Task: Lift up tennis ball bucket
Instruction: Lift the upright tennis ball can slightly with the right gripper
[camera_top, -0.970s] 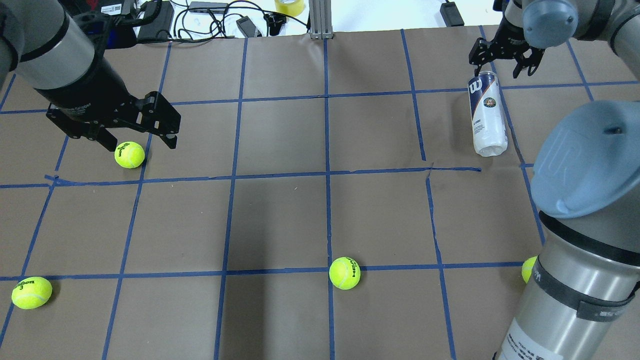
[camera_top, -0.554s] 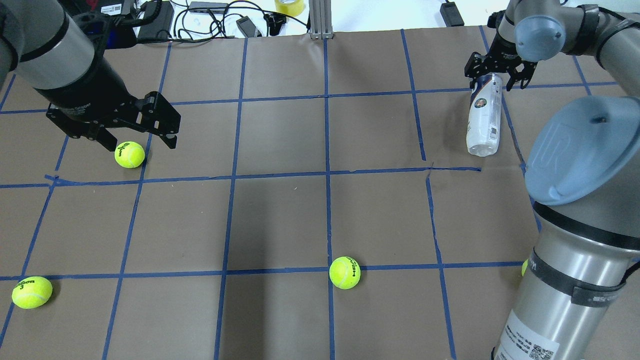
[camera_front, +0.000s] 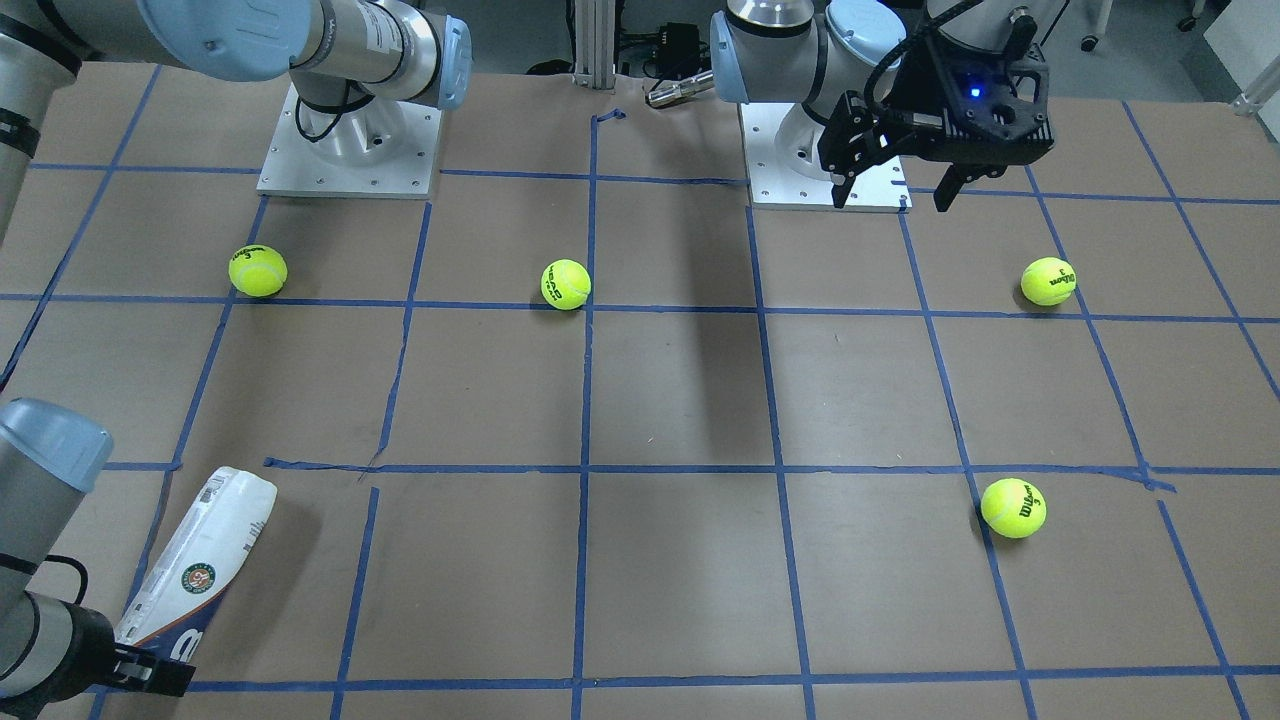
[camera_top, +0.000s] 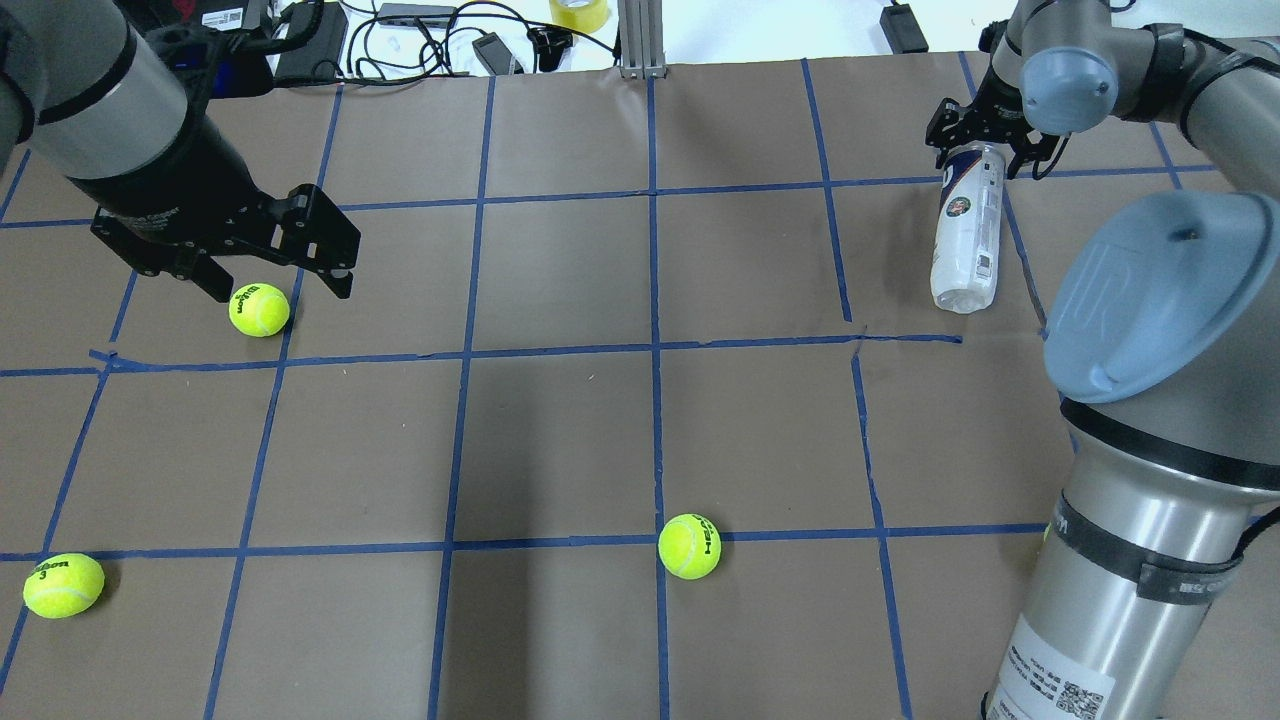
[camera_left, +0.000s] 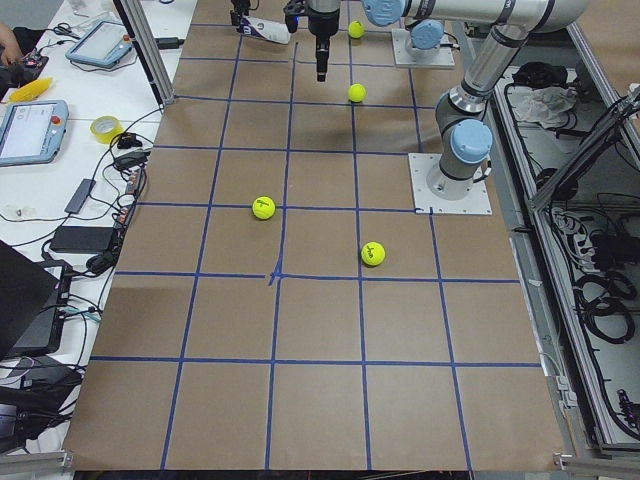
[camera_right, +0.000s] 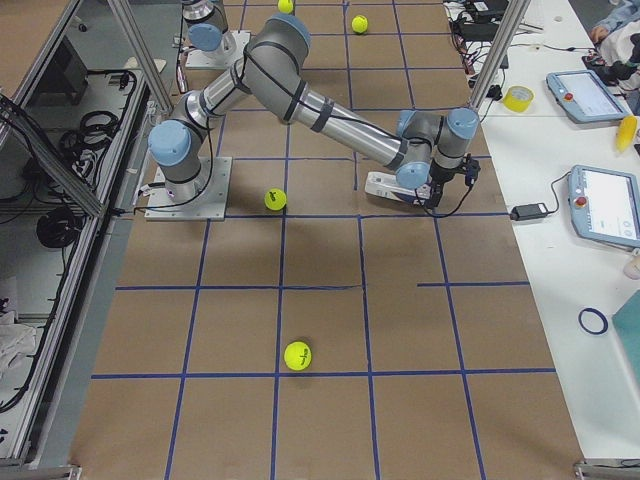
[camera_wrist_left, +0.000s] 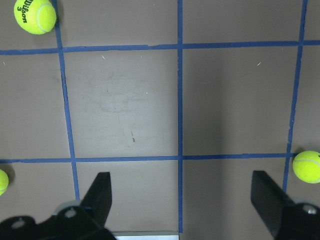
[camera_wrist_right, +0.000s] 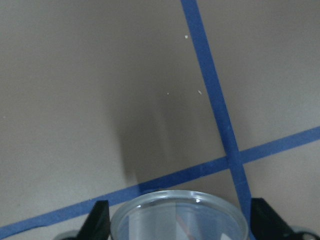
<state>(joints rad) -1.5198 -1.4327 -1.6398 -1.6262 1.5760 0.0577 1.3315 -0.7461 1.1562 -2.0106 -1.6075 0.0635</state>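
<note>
Your right gripper (camera_top: 985, 158), jaws wide, straddles the far end of the tennis ball bucket (camera_top: 967, 235), lying at the right of the table (camera_top: 560, 450), long axis toward the robot (left gripper (camera_top: 278, 286), equally wide, well apart).

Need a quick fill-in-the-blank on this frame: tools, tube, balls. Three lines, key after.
1. The right tool straddles the navy end of the slim clear plastic tennis ball tube; its jaws stand ___.
2. The left tool, fingers spread, holds ___.
3. The front-facing view shows ___ yellow-green tennis balls on the brown papered table.
Missing: open; nothing; four.
</note>
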